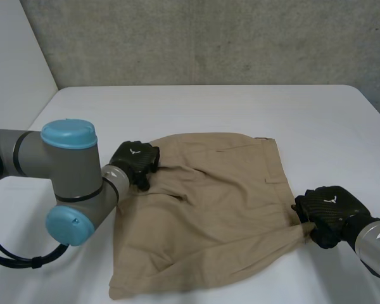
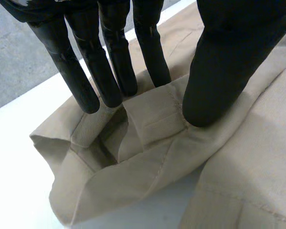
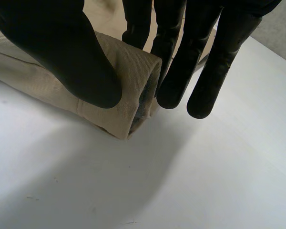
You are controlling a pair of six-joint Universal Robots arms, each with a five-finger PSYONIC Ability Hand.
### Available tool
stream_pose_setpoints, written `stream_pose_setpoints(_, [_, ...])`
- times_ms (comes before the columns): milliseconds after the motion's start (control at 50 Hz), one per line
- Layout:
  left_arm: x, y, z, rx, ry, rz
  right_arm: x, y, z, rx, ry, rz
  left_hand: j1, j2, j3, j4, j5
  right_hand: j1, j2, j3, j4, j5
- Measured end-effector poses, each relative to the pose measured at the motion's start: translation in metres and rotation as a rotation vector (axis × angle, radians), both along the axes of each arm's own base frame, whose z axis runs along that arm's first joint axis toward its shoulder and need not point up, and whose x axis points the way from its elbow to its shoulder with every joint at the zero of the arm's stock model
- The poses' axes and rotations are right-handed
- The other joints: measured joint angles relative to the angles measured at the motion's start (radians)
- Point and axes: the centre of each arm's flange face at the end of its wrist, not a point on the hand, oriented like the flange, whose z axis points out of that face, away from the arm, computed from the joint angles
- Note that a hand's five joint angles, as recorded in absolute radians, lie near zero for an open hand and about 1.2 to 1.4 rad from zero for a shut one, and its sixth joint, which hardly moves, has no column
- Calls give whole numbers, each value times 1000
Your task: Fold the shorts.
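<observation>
1. Tan shorts [image 1: 221, 209] lie spread on the near middle of the white table [image 1: 240, 107], mostly flat, with creases running across the middle and a rumpled near-right corner
2. Right hand [image 1: 332, 212] is at the shorts' right edge, by the near corner. In its wrist view the thumb sits on top and the fingers [image 3: 181, 71] behind, clamped on a rolled bit of hem
3. Left hand [image 1: 136, 161] is on the far-left corner. Straight fingers [image 2: 109, 81] and thumb pinch a bunched fold of cloth between them
4. Left arm [image 1: 69, 177] hangs over the shorts' left edge. The near edge lies close to the robot's side of the table
5. Bare tabletop lies right of the right hand, with a wide open stretch beyond the shorts' far edge
6. The tabletop is plain matt white, with a grey concrete wall [image 1: 209, 38] behind it
</observation>
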Motion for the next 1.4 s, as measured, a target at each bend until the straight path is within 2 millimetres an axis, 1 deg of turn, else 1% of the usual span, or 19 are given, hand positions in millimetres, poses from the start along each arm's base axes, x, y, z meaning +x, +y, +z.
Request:
stream_pose_setpoints(60, [1, -4, -7, 10, -7, 6, 0, 0, 0, 0, 0, 0, 74, 70, 63, 69, 60, 0, 0, 0, 0, 0])
stream_pose_setpoints(100, [3, -8, -12, 21, -13, 16, 0, 0, 0, 0, 0, 1, 327, 309, 293, 302, 287, 0, 0, 0, 0, 0])
stream_pose_setpoints(120, [4, -9, -13, 23, -15, 20, 0, 0, 0, 0, 0, 1, 379, 362, 357, 366, 347, 0, 0, 0, 0, 0])
stream_pose_setpoints(160, [8, -13, -17, 32, -21, 35, 0, 0, 0, 0, 0, 1, 383, 418, 409, 431, 371, 0, 0, 0, 0, 0])
stream_pose_setpoints(220, [9, -14, -18, 36, -23, 40, 0, 0, 0, 0, 0, 1, 383, 419, 410, 432, 370, 0, 0, 0, 0, 0])
stream_pose_setpoints(240, [17, -17, -20, 52, -32, 65, 0, 0, 0, 0, 0, 2, 383, 419, 410, 432, 370, 0, 0, 0, 0, 0])
stream_pose_setpoints(280, [21, -16, -18, 57, -34, 74, 1, 1, 0, 0, 0, 3, 383, 423, 414, 436, 371, 0, 0, 0, 0, 0])
stream_pose_setpoints(380, [31, -11, -5, 57, -33, 94, 1, 2, 0, 2, 0, 6, 383, 426, 417, 437, 371, 0, 0, 0, 0, 0])
stream_pose_setpoints(400, [37, -6, 4, 52, -30, 102, 2, 3, -1, 3, 0, 8, 383, 428, 419, 437, 370, 0, 0, 0, 0, 0])
stream_pose_setpoints(440, [41, -2, 11, 46, -26, 106, 2, 3, -1, 6, 0, 10, 383, 428, 419, 437, 370, 0, 0, 0, 0, 0])
stream_pose_setpoints(500, [43, 2, 16, 42, -24, 109, 2, 4, -1, 7, 0, 12, 383, 428, 419, 437, 370, 0, 0, 0, 0, 0])
stream_pose_setpoints(560, [51, 13, 24, 41, -25, 116, 5, 7, -2, 12, 0, 22, 383, 429, 419, 437, 371, 0, 0, 0, 0, 0])
stream_pose_setpoints(620, [53, 16, 24, 45, -28, 119, 5, 8, -2, 13, 1, 24, 383, 429, 419, 437, 371, 0, 0, 0, 0, 0])
stream_pose_setpoints(700, [64, 24, 17, 64, -66, 127, 7, 11, -1, 16, 1, 34, 383, 429, 419, 437, 371, 0, 0, 0, 0, 0])
stream_pose_setpoints(920, [80, 26, 2, 60, -167, 127, 10, 15, -1, 17, 2, 49, 383, 429, 419, 437, 371, 0, 0, 0, 0, 0])
stream_pose_setpoints(1160, [78, 42, 12, 39, -168, 106, 10, 15, 0, 16, 2, 50, 383, 430, 421, 437, 370, 0, 0, 0, 0, 0])
stream_pose_setpoints(1340, [78, 39, 7, 23, -170, 111, 10, 16, 0, 17, 2, 51, 383, 428, 422, 434, 370, 0, 0, 0, 0, 0])
stream_pose_setpoints(1360, [78, 38, 6, 21, -173, 115, 10, 17, 0, 18, 2, 52, 358, 393, 401, 410, 354, 0, 0, 0, 0, 0])
stream_pose_setpoints(1400, [78, 38, 6, 19, -175, 115, 11, 17, 0, 18, 1, 53, 165, 213, 211, 218, 191, 0, 0, 0, 0, 0])
